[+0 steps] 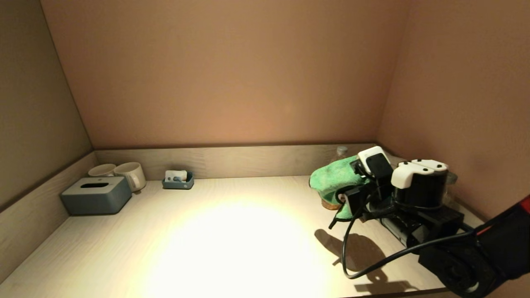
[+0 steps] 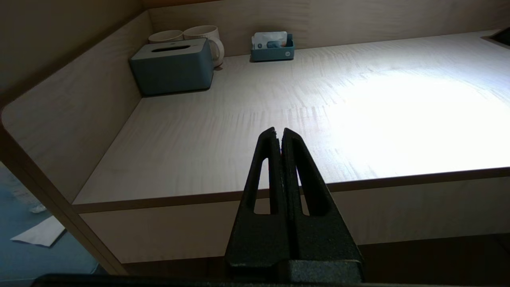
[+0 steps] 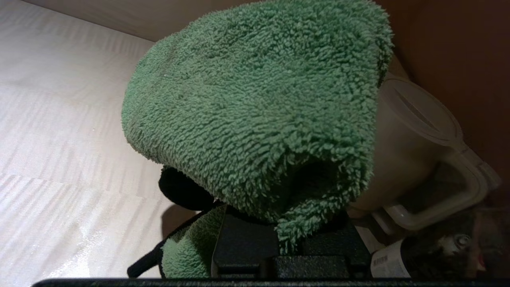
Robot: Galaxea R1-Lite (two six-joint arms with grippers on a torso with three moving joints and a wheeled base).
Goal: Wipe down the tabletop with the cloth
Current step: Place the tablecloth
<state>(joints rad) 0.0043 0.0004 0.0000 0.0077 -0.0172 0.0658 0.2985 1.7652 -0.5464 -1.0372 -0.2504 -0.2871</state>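
The green fluffy cloth [image 1: 334, 179] hangs bunched from my right gripper [image 1: 347, 198] at the back right of the pale wooden tabletop [image 1: 232, 231], well above the surface. In the right wrist view the cloth [image 3: 255, 103] drapes over the right gripper [image 3: 285, 239], whose fingers are shut on its folds and mostly hidden. My left gripper [image 2: 279, 133] is shut and empty, held off the table's front edge on the left side; it does not show in the head view.
A grey tissue box [image 1: 96, 194], two white mugs [image 1: 130, 174] and a small blue tray [image 1: 178, 181] stand at the back left. A translucent jug [image 3: 418, 147] and a bottle [image 1: 341, 151] sit in the back right corner. Walls close three sides.
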